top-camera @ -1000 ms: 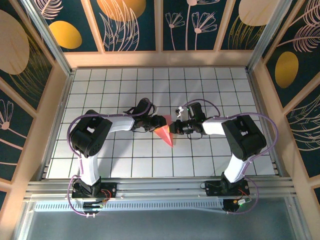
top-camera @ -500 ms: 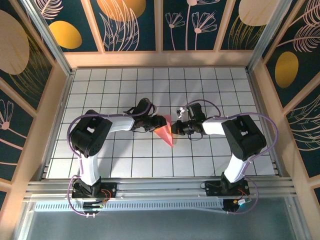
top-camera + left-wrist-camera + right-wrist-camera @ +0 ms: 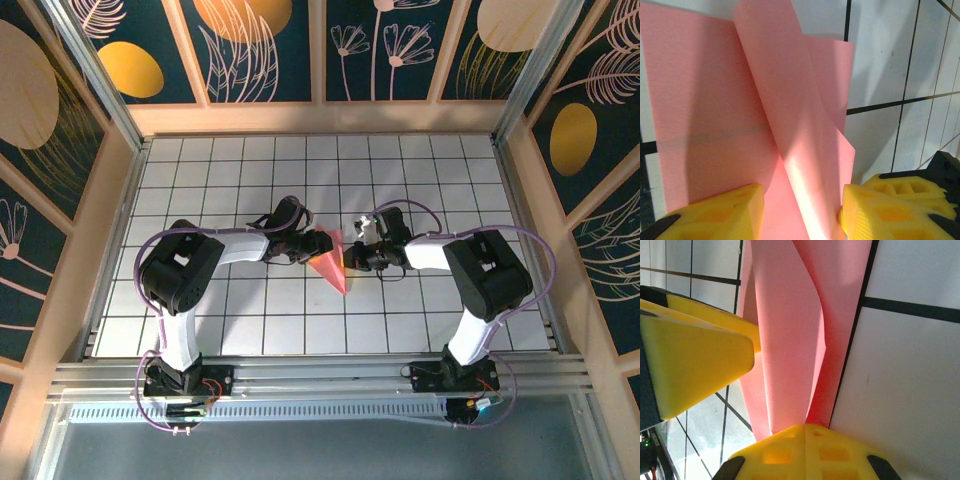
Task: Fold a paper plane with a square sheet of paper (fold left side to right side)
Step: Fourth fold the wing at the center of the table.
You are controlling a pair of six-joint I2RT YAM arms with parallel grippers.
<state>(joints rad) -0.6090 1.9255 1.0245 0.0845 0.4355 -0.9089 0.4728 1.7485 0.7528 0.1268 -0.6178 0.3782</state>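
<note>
Top view: the pink paper plane (image 3: 333, 263) lies mid-surface (image 3: 250, 330), nose toward the bases, between the left claw (image 3: 312, 245) and right claw (image 3: 352, 256).
Left wrist: the claw is open, its fingers (image 3: 715, 215) straddling a raised flap.
Right wrist: the claw is open around that flap.

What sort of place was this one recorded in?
Likely a robot test cell: white grid-tiled table, wood-framed botanical wall panels close around it, two arms bolted to an aluminium rail.

salmon-pink paper plane (image 3: 332, 263), partly folded, pointed tip toward the near edge
</note>
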